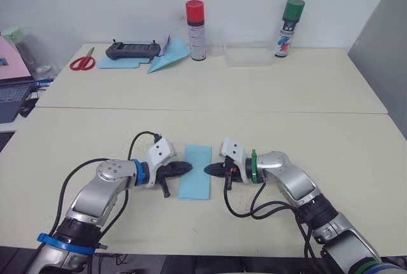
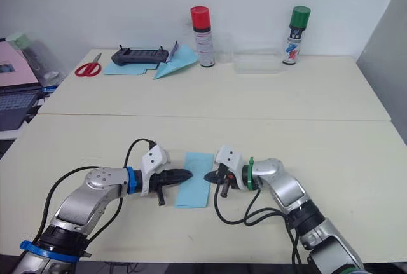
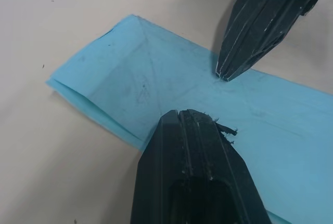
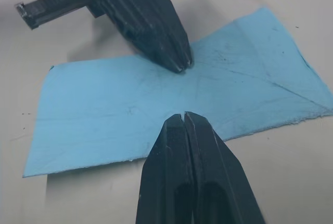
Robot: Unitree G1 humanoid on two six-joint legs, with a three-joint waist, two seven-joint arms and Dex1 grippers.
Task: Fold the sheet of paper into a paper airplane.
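The sheet of paper [image 1: 195,182] is a light-blue layered rectangle with crease lines, lying flat on the near table between my two grippers. My left gripper [image 1: 189,167] is shut, its tip resting over the sheet's left edge. My right gripper [image 1: 206,169] is shut too, and its tip is over the right edge. The two tips point at each other a short gap apart above the sheet's middle. The left wrist view shows the sheet [image 3: 156,89] under both tips, and the right wrist view shows the sheet [image 4: 104,104] lying flat. No gripper holds anything.
On the far table stand a red-capped spray can [image 1: 196,30] and a green-capped spray can [image 1: 289,28], with a clear plastic box [image 1: 247,56] between them. Red scissors [image 1: 82,63], a black controller [image 1: 132,49], another light-blue dart [image 1: 168,59] and a flat blue sheet [image 1: 121,64] lie at the back left.
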